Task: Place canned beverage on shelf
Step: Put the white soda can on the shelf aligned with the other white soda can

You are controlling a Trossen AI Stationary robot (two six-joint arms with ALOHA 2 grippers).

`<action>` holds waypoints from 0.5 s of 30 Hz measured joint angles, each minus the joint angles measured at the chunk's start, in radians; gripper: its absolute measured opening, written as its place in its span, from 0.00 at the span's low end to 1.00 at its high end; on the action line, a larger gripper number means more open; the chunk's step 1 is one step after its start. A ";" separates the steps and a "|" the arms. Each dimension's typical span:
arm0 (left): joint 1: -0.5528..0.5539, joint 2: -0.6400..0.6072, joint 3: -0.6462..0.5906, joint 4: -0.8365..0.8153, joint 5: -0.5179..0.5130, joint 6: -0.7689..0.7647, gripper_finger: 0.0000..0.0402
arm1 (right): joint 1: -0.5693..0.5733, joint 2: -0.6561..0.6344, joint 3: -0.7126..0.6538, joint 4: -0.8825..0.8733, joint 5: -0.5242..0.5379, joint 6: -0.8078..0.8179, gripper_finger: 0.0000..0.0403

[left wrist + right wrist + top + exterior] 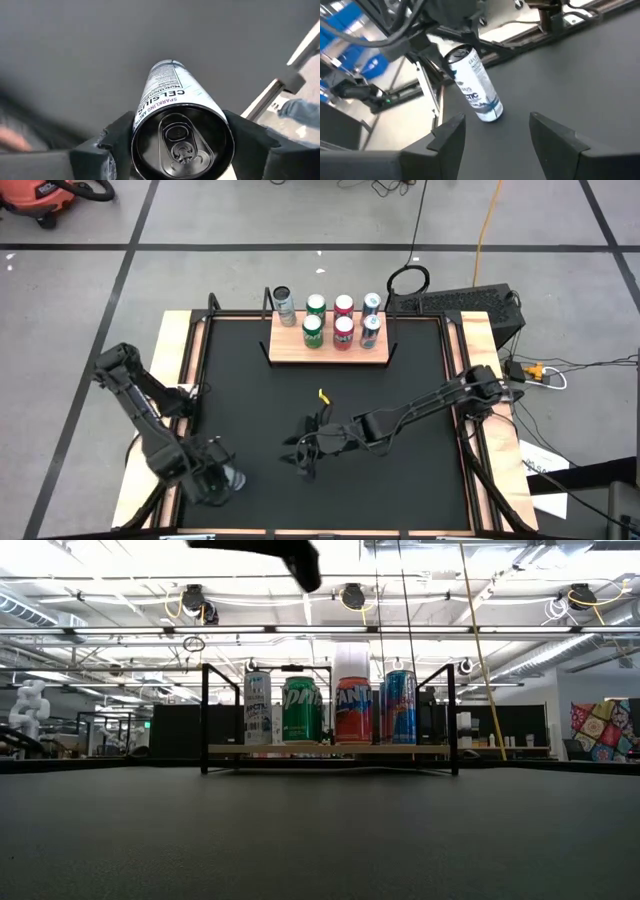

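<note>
The left hand clasps a slim white Celsius can with black lettering at the tabletop's seven o'clock corner.

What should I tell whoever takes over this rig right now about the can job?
Left hand: at the near-left corner of the black tabletop, around the slim white aluminium can; firm grip not confirmed.
Right hand: open, empty, mid-table, facing that can.
Flat light-wood shelf with black rod uprights: at the far edge.
Done: seven cans stand on it.
Left: lift the white can and stand it on the shelf.
</note>
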 joint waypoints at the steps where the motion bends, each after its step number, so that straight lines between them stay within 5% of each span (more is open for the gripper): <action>1: 0.021 0.001 0.000 0.015 -0.012 0.067 0.60 | 0.000 -0.014 0.000 -0.033 -0.002 0.000 0.51; 8: 0.163 0.003 0.097 0.063 -0.126 0.531 0.61 | 0.009 -0.025 0.001 -0.204 -0.058 0.006 0.54; 15: 0.251 0.001 0.221 0.092 -0.174 0.925 0.61 | 0.020 -0.025 0.001 -0.166 -0.057 -0.067 0.71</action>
